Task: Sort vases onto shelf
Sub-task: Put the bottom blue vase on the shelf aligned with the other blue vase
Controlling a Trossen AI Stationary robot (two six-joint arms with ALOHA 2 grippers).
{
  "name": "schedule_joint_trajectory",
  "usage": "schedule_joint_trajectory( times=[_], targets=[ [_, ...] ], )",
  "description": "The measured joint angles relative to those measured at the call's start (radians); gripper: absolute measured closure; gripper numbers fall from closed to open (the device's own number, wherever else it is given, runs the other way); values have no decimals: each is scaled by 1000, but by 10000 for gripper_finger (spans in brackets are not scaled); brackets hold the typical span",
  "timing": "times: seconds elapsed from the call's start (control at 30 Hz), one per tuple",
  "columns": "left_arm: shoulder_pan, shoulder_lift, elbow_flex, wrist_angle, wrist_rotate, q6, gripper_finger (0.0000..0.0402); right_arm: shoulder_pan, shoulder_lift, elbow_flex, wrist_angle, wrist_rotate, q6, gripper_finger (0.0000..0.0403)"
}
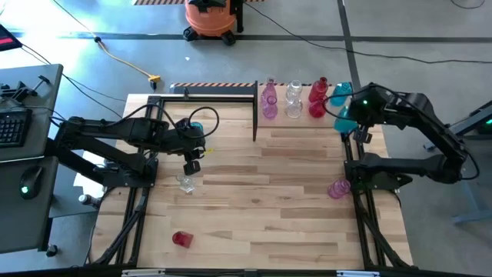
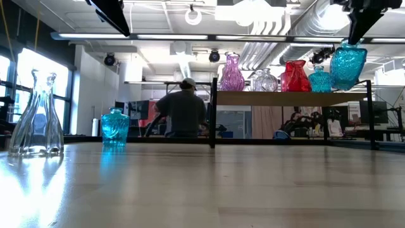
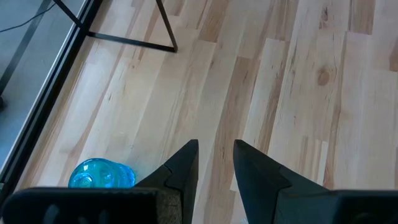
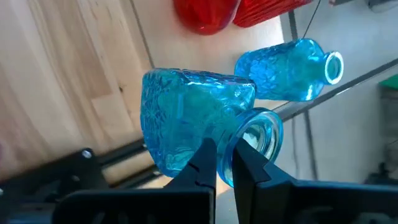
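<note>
Clear bottle-shaped vase [image 2: 37, 114], standing upright on the desk [image 1: 292, 185], is nearest the low camera, well apart from the shelf [image 2: 288, 96]. Task object: a squat teal vase [image 4: 199, 121], gripped at the rim by the right hand [image 4: 225, 163], one finger inside the mouth and one outside, jaws clenched on the glass wall. In the low view this vase [image 2: 348, 65] hangs just above the shelf's right end, beside the last vase of the row. On the shelf stand, from its left end, a pink vase [image 2: 231, 74], a clear vase [image 2: 264, 80], a red vase [image 2: 296, 76] and a smaller teal vase [image 2: 319, 80]. Judged step: setting the held vase down beside its teal partner. Good practice would be to lower it straight, keep the base level, leave a gap to the neighbour and the shelf edge, and release only once the base bears fully.

Left hand [image 3: 216, 163] hovers over bare desk well to the left of the shelf, fingers released and empty, with another teal vase [image 3: 101, 174] near it. A pink vase [image 1: 338, 188] and a red vase [image 1: 181, 238] lie on the desk, far from the shelf.
</note>
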Motion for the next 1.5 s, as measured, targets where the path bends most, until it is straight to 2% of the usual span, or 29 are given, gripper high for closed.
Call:
schedule_joint_trajectory(
  times=[0.53, 0.9, 1.5],
  targets=[
    [0, 0, 0, 0, 0, 0, 312, 0, 98, 0, 53, 96, -295, 402],
    [0, 0, 0, 0, 0, 0, 312, -2, 126, 0, 89, 96, -301, 402],
    [0, 0, 0, 0, 0, 0, 312, -112, 140, 0, 144, 44, -347, 402]
  ],
)
